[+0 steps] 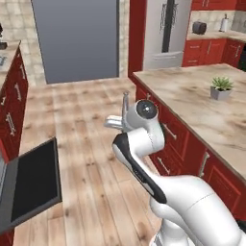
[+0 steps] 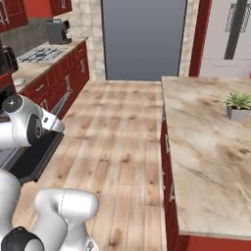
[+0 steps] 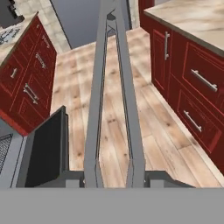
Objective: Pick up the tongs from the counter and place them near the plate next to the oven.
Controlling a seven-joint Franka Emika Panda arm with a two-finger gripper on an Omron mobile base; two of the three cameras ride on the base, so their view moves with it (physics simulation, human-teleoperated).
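Note:
My gripper [image 3: 114, 178] is shut on the tongs [image 3: 113, 87]. Their two slim grey arms run away from the hand and join at the far tip. In the left base view the tongs [image 1: 126, 103] stick up from the gripper [image 1: 116, 123], which hangs over the wooden floor in the aisle, left of the island. The counter [image 1: 202, 98] is the beige veined top of that red-based island, and it lies to the right of the hand [image 3: 192, 17]. The plate and the grey countertop oven are out of view.
An open dark appliance door [image 1: 33, 185] juts into the aisle low on the left [image 3: 43, 148]. Red drawer cabinets [image 3: 30, 78] line the left wall under a cooktop [image 2: 41, 54]. A small potted plant [image 1: 221, 88] stands on the island. A steel fridge [image 1: 168, 33] is at the back.

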